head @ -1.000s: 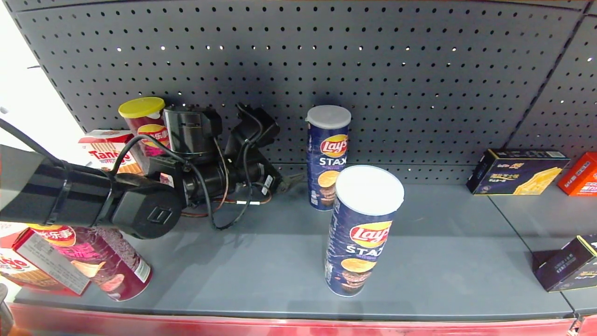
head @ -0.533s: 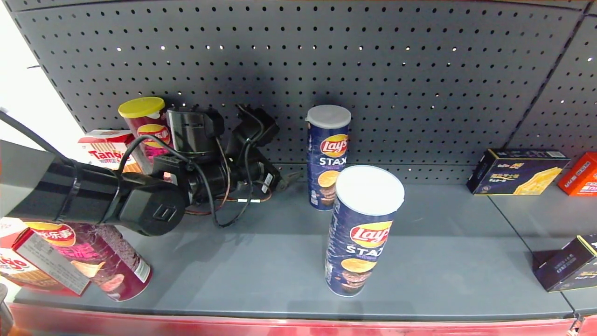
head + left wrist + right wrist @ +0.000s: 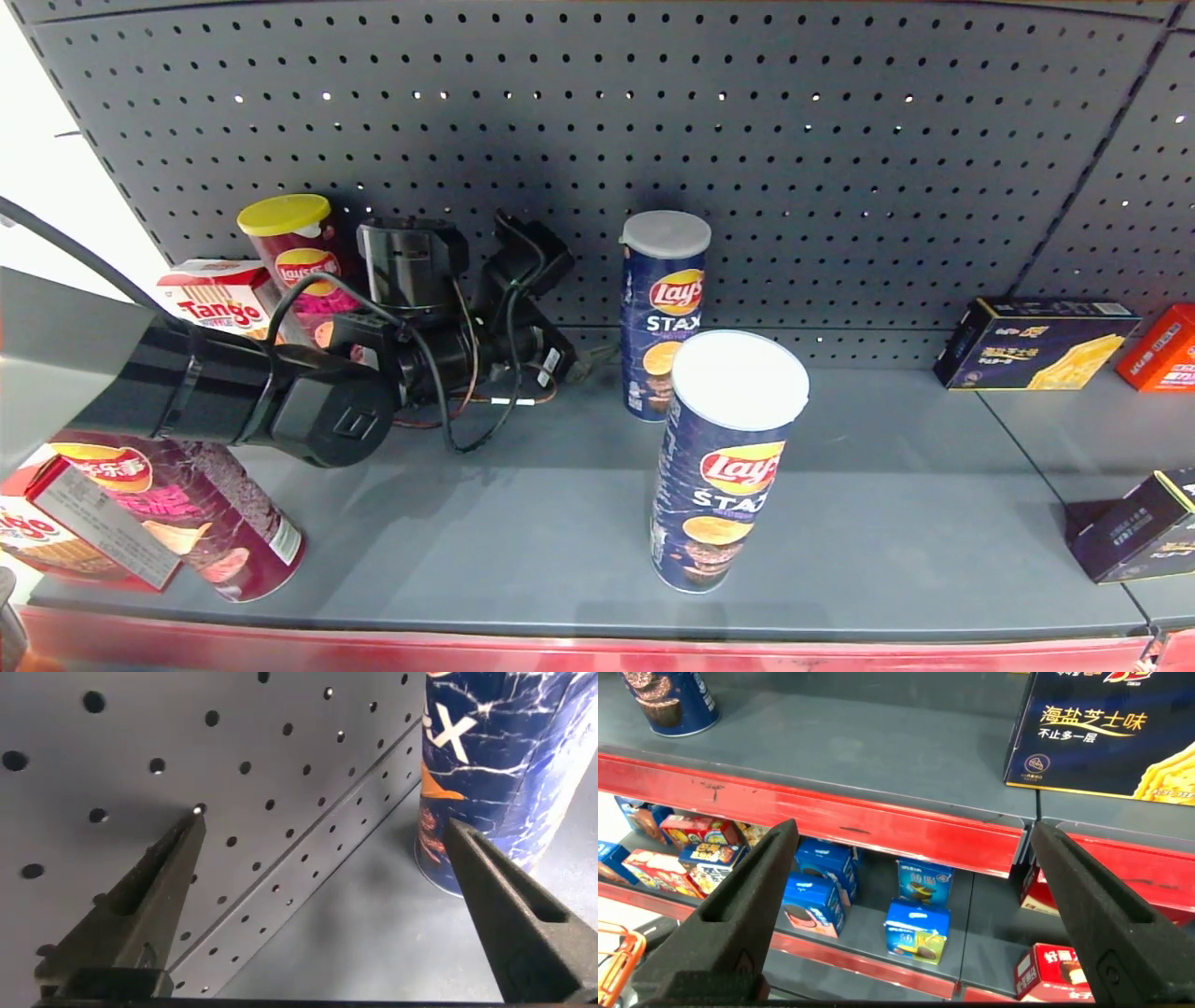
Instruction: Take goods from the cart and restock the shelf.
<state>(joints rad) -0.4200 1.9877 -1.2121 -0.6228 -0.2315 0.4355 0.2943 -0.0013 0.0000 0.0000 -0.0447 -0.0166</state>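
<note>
Jaws of the left gripper (image 3: 324,821) stand wide apart and hold nothing, low over the shelf (image 3: 887,504) and close against the pegboard (image 3: 653,112). The rear blue chip can (image 3: 663,317) stands upright just beside one fingertip, outside the gap; I cannot tell whether they touch. A second blue can (image 3: 724,457) stands in front of that can. The right gripper (image 3: 915,829) is also wide open and empty.

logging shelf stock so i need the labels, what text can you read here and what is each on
"Lay's STAX": front blue can and rear blue can.
"Tango": white box.
"海盐芝士味" and "不止多一层": dark box.
"乐事": tipped maroon can.
Small print on the cans and on the lower-shelf packs: too small to read.
</note>
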